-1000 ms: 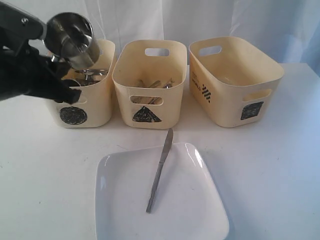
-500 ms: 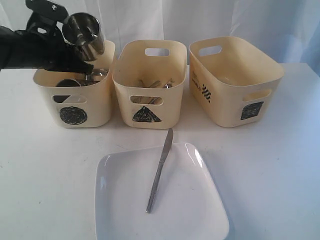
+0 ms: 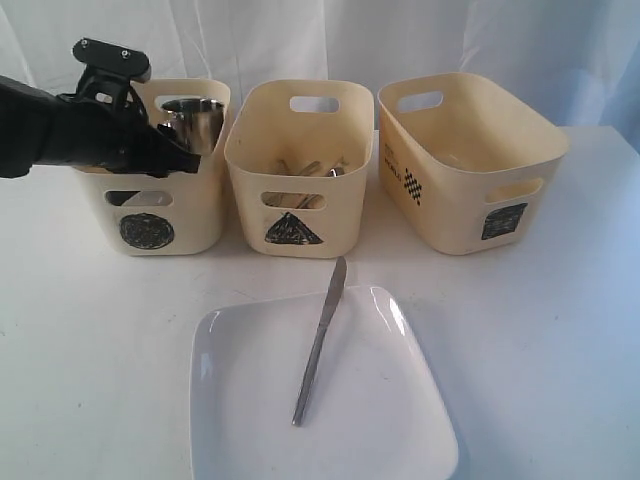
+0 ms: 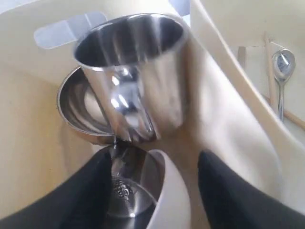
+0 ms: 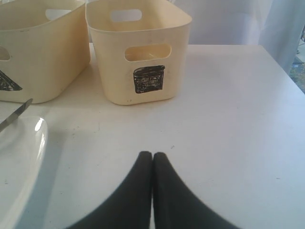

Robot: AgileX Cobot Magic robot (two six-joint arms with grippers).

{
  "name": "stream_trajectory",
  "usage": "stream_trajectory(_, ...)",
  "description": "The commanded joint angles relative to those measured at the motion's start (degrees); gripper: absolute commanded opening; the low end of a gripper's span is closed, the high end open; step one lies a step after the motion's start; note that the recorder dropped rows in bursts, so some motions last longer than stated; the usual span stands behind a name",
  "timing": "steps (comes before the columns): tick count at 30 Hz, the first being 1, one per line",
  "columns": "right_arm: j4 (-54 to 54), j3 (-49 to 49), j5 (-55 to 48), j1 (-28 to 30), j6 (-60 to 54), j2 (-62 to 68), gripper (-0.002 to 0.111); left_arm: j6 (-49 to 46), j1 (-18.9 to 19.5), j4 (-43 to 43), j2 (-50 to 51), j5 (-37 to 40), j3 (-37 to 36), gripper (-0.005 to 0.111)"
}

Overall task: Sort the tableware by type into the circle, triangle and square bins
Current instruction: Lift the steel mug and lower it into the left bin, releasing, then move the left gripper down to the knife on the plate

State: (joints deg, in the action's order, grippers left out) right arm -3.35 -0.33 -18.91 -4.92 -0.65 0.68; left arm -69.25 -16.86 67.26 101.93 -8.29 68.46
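Observation:
My left gripper (image 3: pixel 176 152) (image 4: pixel 153 160) stands open at the circle bin (image 3: pixel 150 215), its fingers apart from the steel mug (image 3: pixel 195 122) (image 4: pixel 138 76). That mug stands free inside the bin, against a steel bowl (image 4: pixel 78 107), with another steel vessel (image 4: pixel 126 195) below it. The triangle bin (image 3: pixel 300 190) holds a spoon (image 4: pixel 281 67) and chopsticks (image 4: pixel 270 62). A knife (image 3: pixel 320 340) lies across the white square plate (image 3: pixel 370 420) in front. The square bin (image 3: pixel 470 170) (image 5: pixel 143 52) stands on the right. My right gripper (image 5: pixel 152 155) is shut and empty over bare table; the exterior view does not show it.
The three bins stand in a row at the back of the white table (image 3: pixel 540 330), close together. A white curtain hangs behind them. The plate reaches the table's front edge.
The left arm came down from above the circle bin. The mug, held tilted in the air before, now sits in the bin, and the left jaws have opened off it.

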Motion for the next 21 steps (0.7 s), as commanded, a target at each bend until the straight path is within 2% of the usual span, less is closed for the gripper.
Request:
stream_trajectory(1,0.40,0.33,0.51,0.39,0.30,-0.20,0.000,0.32,0.17,2.53,-2.24,0.46,0.35,0.064)
stream_trajectory(4,0.40,0.33,0.51,0.39,0.30,-0.20,0.000,0.49,0.17,3.15,-5.04,3.89,0.35,0.064)
stream_trajectory(7,0.40,0.33,0.51,0.39,0.30,-0.20,0.000,2.05,0.17,3.57,-8.97,12.89,0.35,0.063)
stream_trajectory(10,0.40,0.33,0.51,0.39,0.30,-0.20,0.000,5.02,0.17,1.41,-11.83,24.31,0.25,0.056)
stream_trajectory(12,0.40,0.33,0.51,0.39,0.30,-0.20,0.000,7.97,0.17,-3.06,-12.92,32.62,0.25,0.052)
stream_trajectory(15,0.40,0.33,0.51,0.39,0.30,-0.20,0.000,17.14,0.17,-13.00,-13.25,41.20,0.25,0.051)
stream_trajectory(18,0.40,0.33,0.51,0.39,0.30,-0.20,0.000,26.30,0.17,-23.34,-13.25,45.68,0.25,0.051)
stream_trajectory(21,0.40,0.33,0.51,0.39,0.30,-0.20,0.000,30.77,0.17,-26.73,-13.25,51.56,0.12,0.051)
